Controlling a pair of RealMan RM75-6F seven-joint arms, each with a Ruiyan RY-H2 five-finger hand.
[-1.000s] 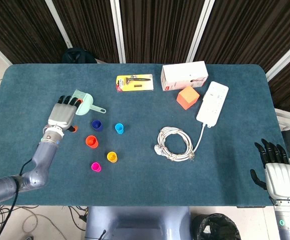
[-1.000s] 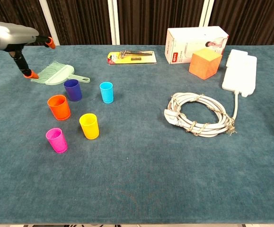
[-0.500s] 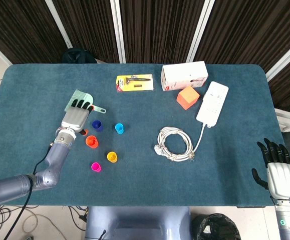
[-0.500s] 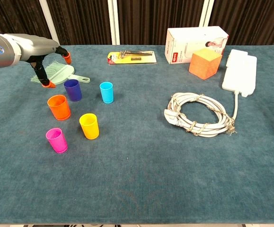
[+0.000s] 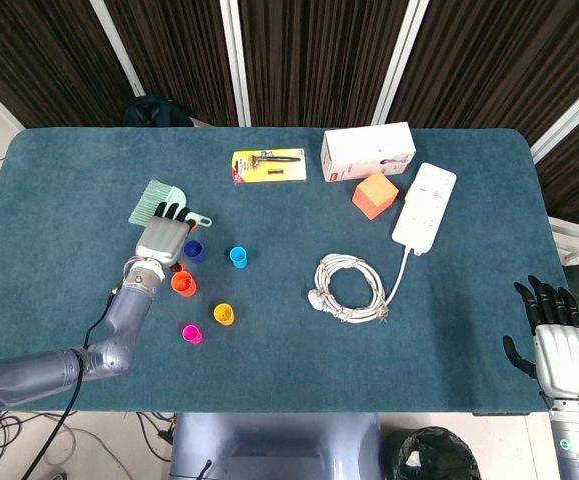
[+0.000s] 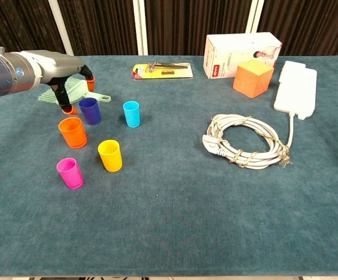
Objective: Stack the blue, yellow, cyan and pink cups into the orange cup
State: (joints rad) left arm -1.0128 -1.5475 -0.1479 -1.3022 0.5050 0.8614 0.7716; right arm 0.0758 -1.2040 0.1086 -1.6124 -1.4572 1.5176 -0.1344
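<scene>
Five small plastic cups stand upright and apart on the left part of the desk (image 6: 174,233): the orange cup (image 6: 73,132) with the blue cup (image 6: 90,111) just behind it, the cyan cup (image 6: 131,114) to the right, the yellow cup (image 6: 110,155) nearer the front and the pink cup (image 6: 69,173) at the front left.

The left hand (image 6: 69,76) has come in from the left since a second ago, passing over the pale green brush (image 6: 69,92); it now hangs over the blue cup's left side, its orange-tipped fingers (image 6: 90,85) apart and holding nothing. The right hand (image 5: 559,345) stays off the desk's right front corner, fingers spread.

The desk is covered in blue-green felt. Dark curtains with white posts hang behind it.
</scene>
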